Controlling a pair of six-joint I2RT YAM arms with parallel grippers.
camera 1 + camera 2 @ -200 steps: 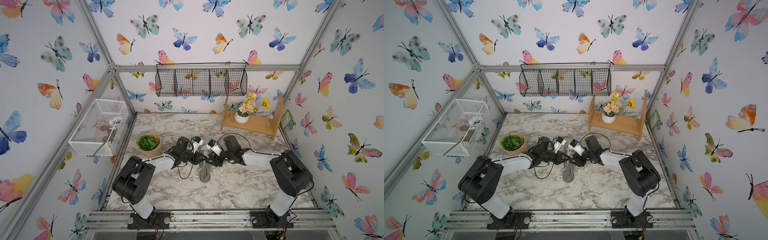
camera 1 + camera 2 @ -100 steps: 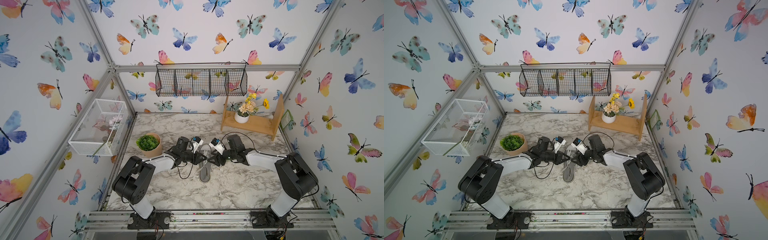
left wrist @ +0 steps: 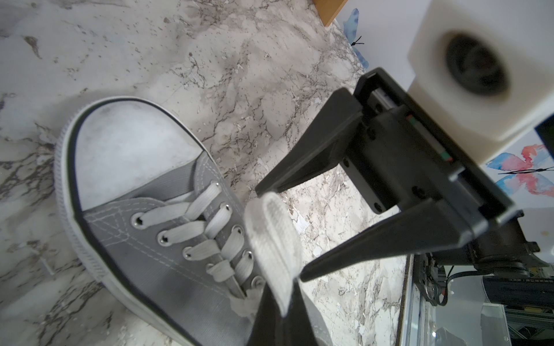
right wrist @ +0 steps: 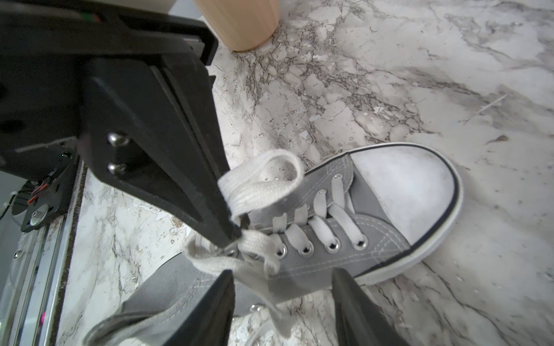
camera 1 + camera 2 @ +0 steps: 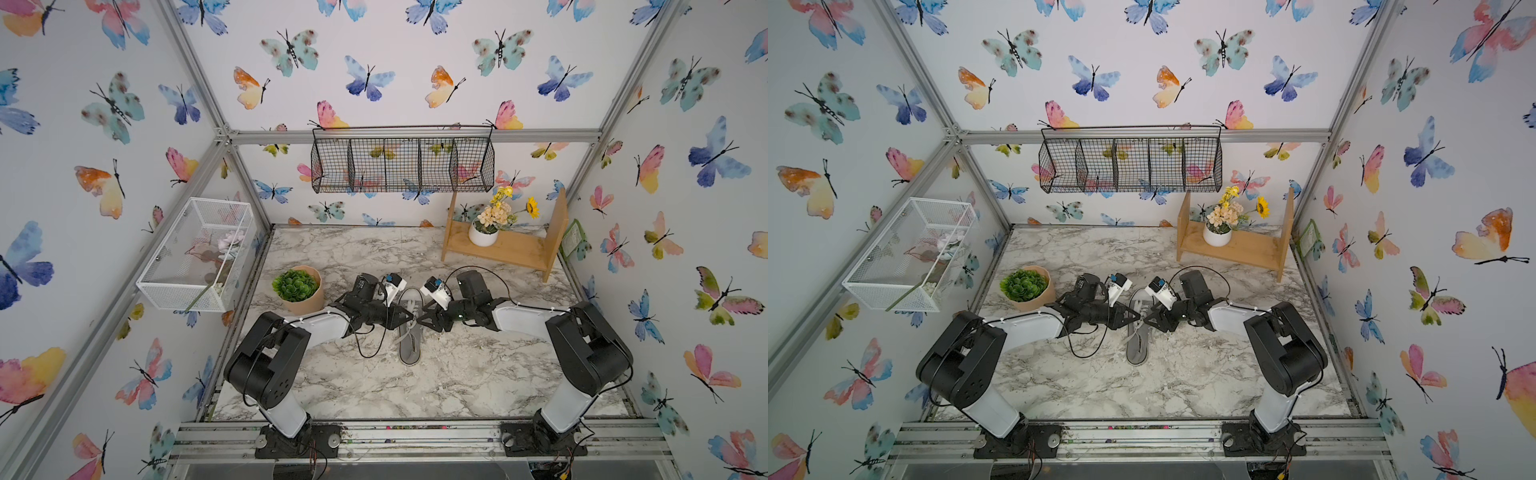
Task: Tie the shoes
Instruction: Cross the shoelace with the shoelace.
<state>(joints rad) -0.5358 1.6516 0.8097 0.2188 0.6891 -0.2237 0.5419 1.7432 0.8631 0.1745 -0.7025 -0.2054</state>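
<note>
Our left tool (image 4: 236,230) is clamping a white lace loop (image 4: 260,179); our right tool (image 3: 278,233) is standing open beside it. The grey canvas sneaker (image 5: 409,345) is lying on the marbled table (image 5: 457,374); we are judging the bow barely begun.

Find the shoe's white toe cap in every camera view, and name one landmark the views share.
In both top views: toe cap at the far end of the shoe, just below picture centre.
Left wrist view: the big white patch past the eyelet rows.
Right wrist view: the same patch, past the eyelets.
Shared landmark: the white laces directly behind it.
</note>
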